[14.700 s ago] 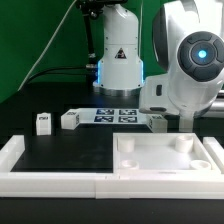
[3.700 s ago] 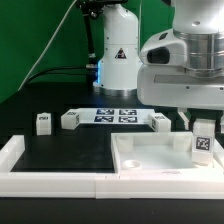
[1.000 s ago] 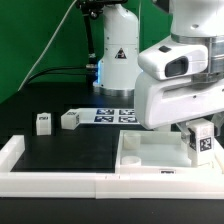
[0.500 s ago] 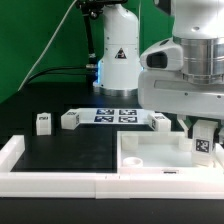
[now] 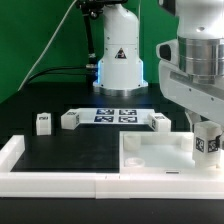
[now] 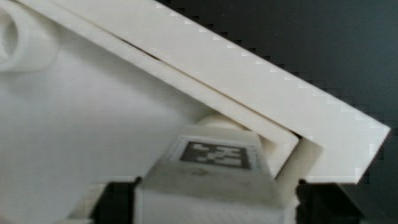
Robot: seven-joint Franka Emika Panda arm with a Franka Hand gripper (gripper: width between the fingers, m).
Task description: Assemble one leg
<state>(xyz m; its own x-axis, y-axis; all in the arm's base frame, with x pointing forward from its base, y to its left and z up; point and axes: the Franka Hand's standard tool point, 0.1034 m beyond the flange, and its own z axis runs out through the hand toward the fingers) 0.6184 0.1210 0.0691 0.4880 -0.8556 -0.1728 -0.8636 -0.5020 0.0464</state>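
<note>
The leg (image 5: 207,142) is a short, white, matte plastic post of square section. One flat face carries a black-and-white tag marker (image 6: 214,158). It stands upright at the edge of the square panel (image 5: 150,160) on the exterior view's right. The panel is a large flat white piece with a raised rim and round sockets near its corners.

In the wrist view, the tool (image 6: 199,203) has its two dark fingers (image 6: 114,205) on opposite sides of the leg, with a gap showing at the right finger. The same view shows a small rounded stub at the leg's far end, close against a thick white raised edge (image 6: 249,75) with a finely stepped, layered surface. I cannot tell whether the stub sits in a socket.

The exterior view mostly hides the fingers behind the leg, below the bulky, glossy white arm (image 5: 195,60). It does show the wider layout, which the wrist view leaves out. The black matte tabletop (image 5: 70,150) spreads from the panel towards the exterior view's left. A long white border bar (image 5: 60,181) runs along the near side. Behind the panel, three loose posts (image 5: 42,122) (image 5: 68,120) (image 5: 160,121) lie beside the thin marker board (image 5: 113,115).
</note>
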